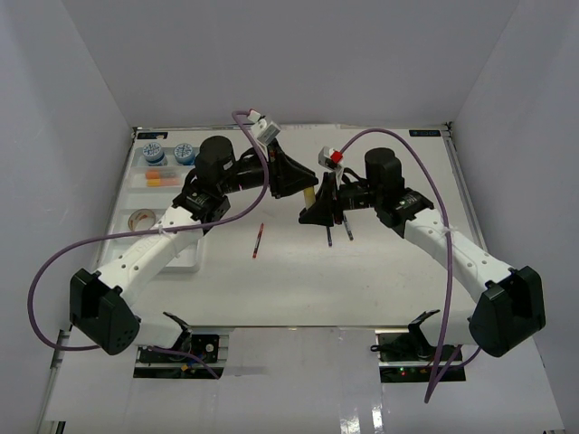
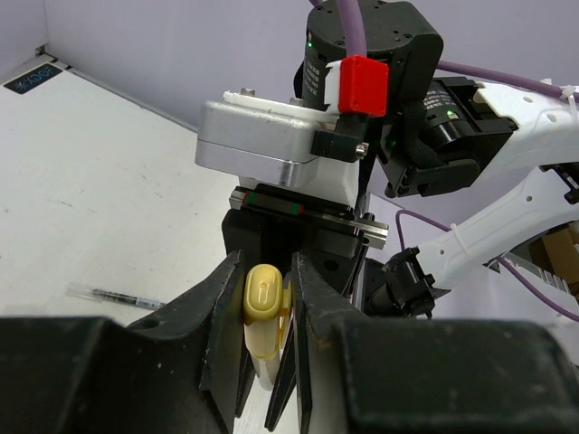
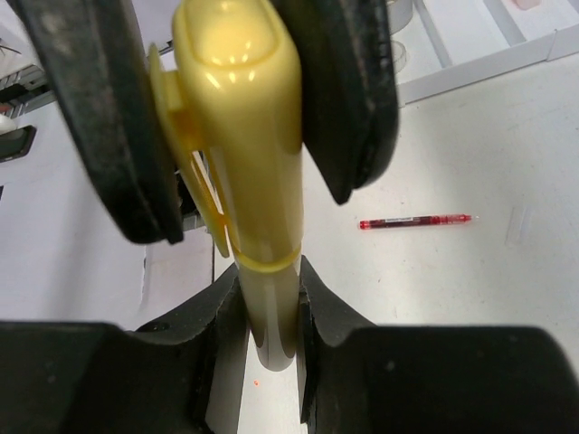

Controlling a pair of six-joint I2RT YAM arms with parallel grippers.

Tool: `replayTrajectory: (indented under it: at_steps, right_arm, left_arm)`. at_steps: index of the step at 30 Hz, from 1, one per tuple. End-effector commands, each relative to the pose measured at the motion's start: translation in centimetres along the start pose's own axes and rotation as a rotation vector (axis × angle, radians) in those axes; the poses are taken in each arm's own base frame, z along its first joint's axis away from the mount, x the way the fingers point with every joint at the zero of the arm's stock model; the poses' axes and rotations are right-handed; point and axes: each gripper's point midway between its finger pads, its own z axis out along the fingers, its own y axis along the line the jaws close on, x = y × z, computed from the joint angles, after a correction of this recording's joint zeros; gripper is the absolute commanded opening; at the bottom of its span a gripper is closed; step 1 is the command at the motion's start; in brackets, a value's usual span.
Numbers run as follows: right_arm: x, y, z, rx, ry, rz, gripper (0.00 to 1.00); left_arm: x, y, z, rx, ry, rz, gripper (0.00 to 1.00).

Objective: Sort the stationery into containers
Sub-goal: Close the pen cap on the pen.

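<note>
Seen from above, two robot arms meet at the centre of a white table. Both claws grasp one yellow marker (image 1: 310, 195), held above the table. The left gripper (image 2: 268, 271) is clenched on its capped end and the right gripper (image 3: 270, 271) on its barrel. A red pen (image 1: 259, 241) lies just below centre, with two dark pens (image 1: 328, 237) to its right. A white tray (image 1: 136, 194) at the left edge holds two tubs (image 1: 152, 152) at upper left, orange markers (image 1: 161, 177) and a tape roll (image 1: 142, 218).
</note>
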Motion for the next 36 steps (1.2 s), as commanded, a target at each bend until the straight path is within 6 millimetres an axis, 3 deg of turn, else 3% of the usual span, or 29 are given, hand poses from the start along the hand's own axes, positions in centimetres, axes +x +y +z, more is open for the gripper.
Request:
replayTrajectory:
  at_steps: [1, 17, 29, 36]
  right_arm:
    - [-5.6, 1.3, -0.4, -0.034, -0.109, -0.150, 0.08]
    - [-6.3, 1.1, -0.3, -0.021, -0.139, -0.152, 0.08]
    - [-6.5, 1.2, -0.4, -0.025, -0.137, -0.163, 0.08]
    - [-7.6, 1.5, -0.4, -0.038, -0.154, -0.195, 0.08]
  left_arm:
    - [2.2, -2.1, -0.6, 0.091, 0.069, -0.019, 0.24]
    - [2.9, -1.8, -1.1, 0.044, 0.041, -0.087, 0.27]
    - [6.0, -1.1, -1.7, 0.026, 0.184, -0.102, 0.23]
    - [7.5, -2.1, -1.9, 0.096, 0.225, -0.154, 0.18]
